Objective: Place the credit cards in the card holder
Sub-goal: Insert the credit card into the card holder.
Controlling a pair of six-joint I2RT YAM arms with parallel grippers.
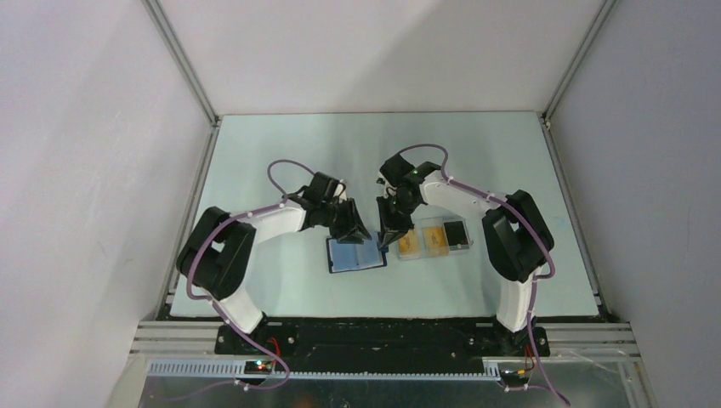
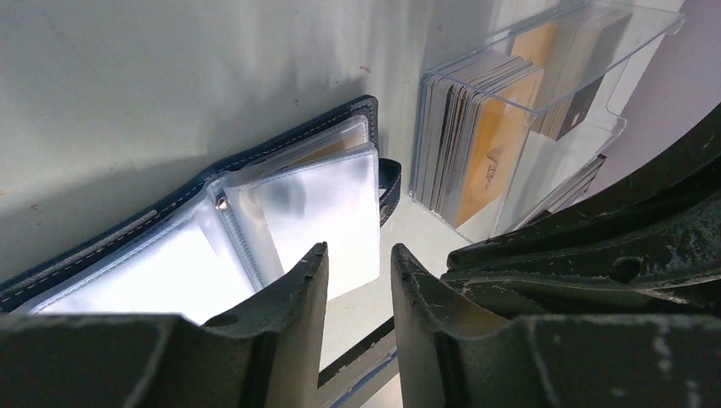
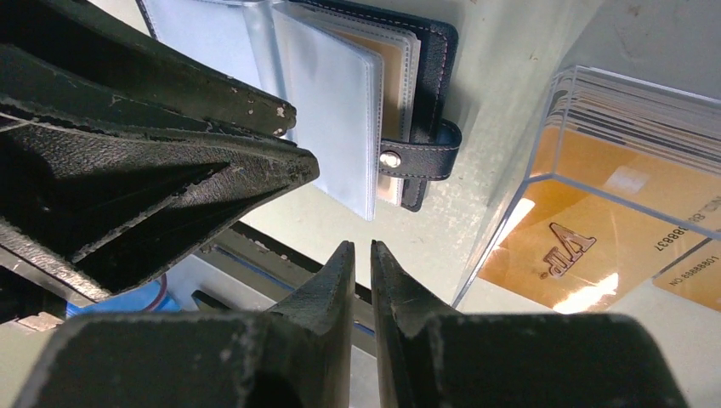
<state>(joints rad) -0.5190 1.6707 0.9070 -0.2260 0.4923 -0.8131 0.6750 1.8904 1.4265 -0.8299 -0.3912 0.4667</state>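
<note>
Top view: navy-blue folding card holder (image 1: pixel 356 254) lies open at frame centre, clear plastic case (image 1: pixel 435 239) just right of it holding orange-yellow credit cards (image 1: pixel 411 243).

Left wrist: left gripper (image 2: pixel 359 280) slightly parted, holding nothing, above holder's clear sleeves (image 2: pixel 327 200).

Right wrist: right gripper (image 3: pixel 362 270) nearly closed, holding nothing; snap clasp (image 3: pixel 390 159) upper centre.

Lab test cell: white panels (image 1: pixel 76 127) on aluminium framing (image 1: pixel 183 64)

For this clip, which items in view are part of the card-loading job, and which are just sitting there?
Part of the job:
- card holder, lying open, clear sleeves showing
- credit cards, orange, inside the clear plastic case
- left tool
- right tool

Just there:
- clear plastic case, only storing the cards
- table
</note>
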